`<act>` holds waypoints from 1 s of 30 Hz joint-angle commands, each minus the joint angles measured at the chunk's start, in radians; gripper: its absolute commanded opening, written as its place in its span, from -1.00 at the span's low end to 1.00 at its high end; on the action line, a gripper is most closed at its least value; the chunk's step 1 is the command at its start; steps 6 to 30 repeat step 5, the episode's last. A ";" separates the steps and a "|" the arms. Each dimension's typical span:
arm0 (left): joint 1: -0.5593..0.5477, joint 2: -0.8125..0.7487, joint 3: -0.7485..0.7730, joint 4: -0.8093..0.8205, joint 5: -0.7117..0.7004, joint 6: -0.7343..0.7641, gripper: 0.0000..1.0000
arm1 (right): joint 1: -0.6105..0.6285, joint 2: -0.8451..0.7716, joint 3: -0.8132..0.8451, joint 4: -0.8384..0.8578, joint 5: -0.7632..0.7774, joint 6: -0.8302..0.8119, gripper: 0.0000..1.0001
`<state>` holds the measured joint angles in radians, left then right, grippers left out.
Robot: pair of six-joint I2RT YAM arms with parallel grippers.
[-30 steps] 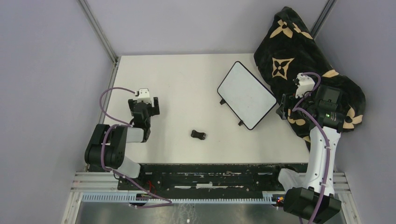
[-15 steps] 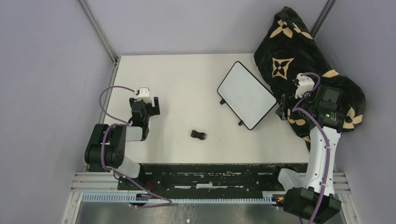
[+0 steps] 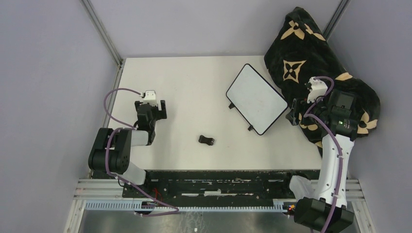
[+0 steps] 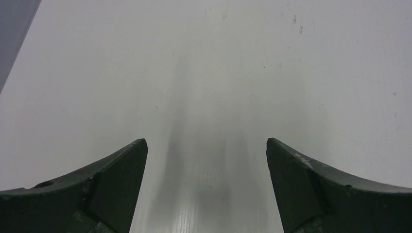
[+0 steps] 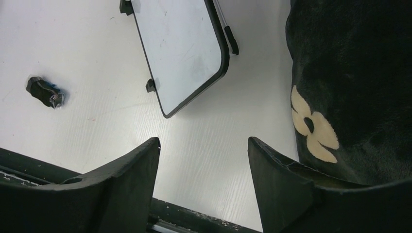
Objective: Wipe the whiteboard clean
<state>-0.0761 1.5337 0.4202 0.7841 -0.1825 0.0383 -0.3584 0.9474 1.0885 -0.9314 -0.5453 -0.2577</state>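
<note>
Pale grey-lilac wall panels enclose a matte white table [image 3: 194, 82] with a faint wood-grain texture and a few small specks.

**Materials and shapes**
- The whiteboard [image 3: 256, 98] is a flat rectangle with rounded corners, a thin black frame and a glossy white face. The right wrist view [image 5: 180, 48] shows only faint grey marks and smudges on it.
- Two small black feet project from one long edge.
- The blanket [image 3: 311, 48] is soft, black and plush with tan flower motifs. It is bunched in a heap at the far right corner.

**Surroundings**
- The blanket lies just beside the whiteboard's right-hand long edge.
- A thin silver rod with a black tip [image 5: 227, 30] lies along that edge.
- A small black object [image 3: 206, 140], irregular and slightly shiny, sits well apart from the board, toward the near middle of the table.
- Nothing lies on the board face.

**Orientation**
- The whiteboard is propped at a slant, face up, on the far right part of the table.
- Its long axis runs diagonally from far-left to near-right. The footed edge faces the near-left.

**Tool state**
- The left gripper [image 3: 150, 108] is spread wide over bare table at the left.
- The right gripper [image 3: 295, 114] hangs at the blanket's edge just beside the board's near-right corner, jaws apart and holding nothing.
</note>
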 commanded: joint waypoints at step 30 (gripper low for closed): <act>0.004 0.004 0.031 0.024 -0.013 -0.035 0.97 | -0.002 -0.040 -0.003 0.059 -0.013 0.029 0.50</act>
